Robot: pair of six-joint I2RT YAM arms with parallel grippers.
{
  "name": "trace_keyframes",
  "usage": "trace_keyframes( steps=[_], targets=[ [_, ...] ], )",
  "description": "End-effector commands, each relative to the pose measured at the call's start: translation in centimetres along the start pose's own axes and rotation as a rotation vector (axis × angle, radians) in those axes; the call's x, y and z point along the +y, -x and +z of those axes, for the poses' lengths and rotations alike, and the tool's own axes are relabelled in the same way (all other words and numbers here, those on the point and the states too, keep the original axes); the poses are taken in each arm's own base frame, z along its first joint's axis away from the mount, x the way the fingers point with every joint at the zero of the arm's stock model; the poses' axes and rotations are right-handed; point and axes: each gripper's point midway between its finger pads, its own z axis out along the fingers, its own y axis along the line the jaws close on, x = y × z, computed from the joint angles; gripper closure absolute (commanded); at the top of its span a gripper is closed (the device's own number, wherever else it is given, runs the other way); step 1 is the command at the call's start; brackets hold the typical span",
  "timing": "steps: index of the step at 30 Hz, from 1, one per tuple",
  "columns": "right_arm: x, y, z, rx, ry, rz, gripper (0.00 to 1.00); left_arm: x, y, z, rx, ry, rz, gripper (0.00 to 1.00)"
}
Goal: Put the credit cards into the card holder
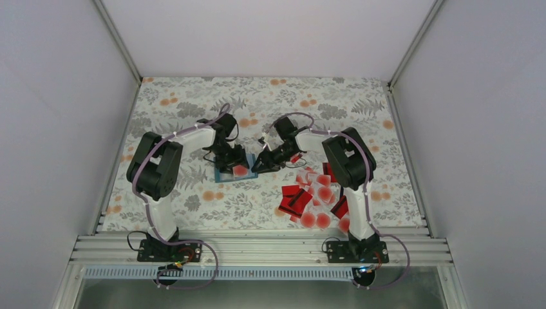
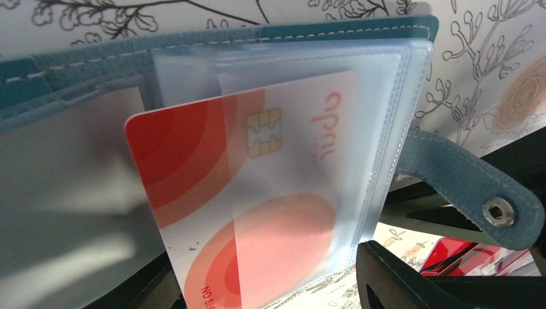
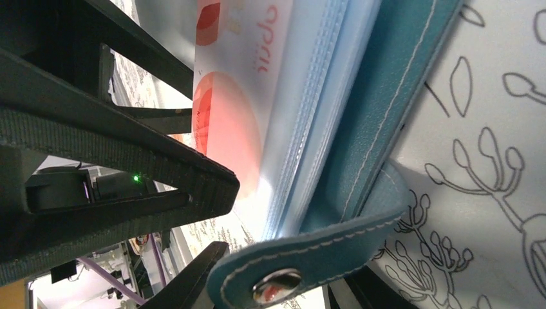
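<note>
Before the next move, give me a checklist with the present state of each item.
1. The card holder lies open, clear sleeves exposed: ok.
2. The card fully inside its sleeve: not ok. It sits skewed with one end sticking out.
3. The snap strap clear of the sleeve: ok, it hangs off to the side.
4. The left tool gripping the card: cannot tell.
5. The right tool holding nothing: ok, its jaws stand apart at the strap edge.
6. The spare cards ready for later: ok, piled beside the right arm.
</note>
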Motion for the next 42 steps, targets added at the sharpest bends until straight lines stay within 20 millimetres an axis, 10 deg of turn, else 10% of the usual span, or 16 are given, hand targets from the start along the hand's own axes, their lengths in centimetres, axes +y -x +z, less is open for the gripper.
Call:
trace_keyframes(
  steps=[1,23,42],
  targets=[
    [-1.2,0.8,1.2,-0.018,-0.012,-0.009,0.63,-0.7,-0.2,0.4,0.014,-0.027,-0.067,0.39],
    [-1.7,1.3,1.7,-0.037,0.007,-0.033,0.64,-3.7,0.8,3.0,0.041,0.102,0.135,0.38],
    [-0.5,-0.2,-4.1,-0.093,-0.116,-0.034,0.60,-3.9,3.0,-0.5,-0.156,0.124,0.331,0.28]
  ],
)
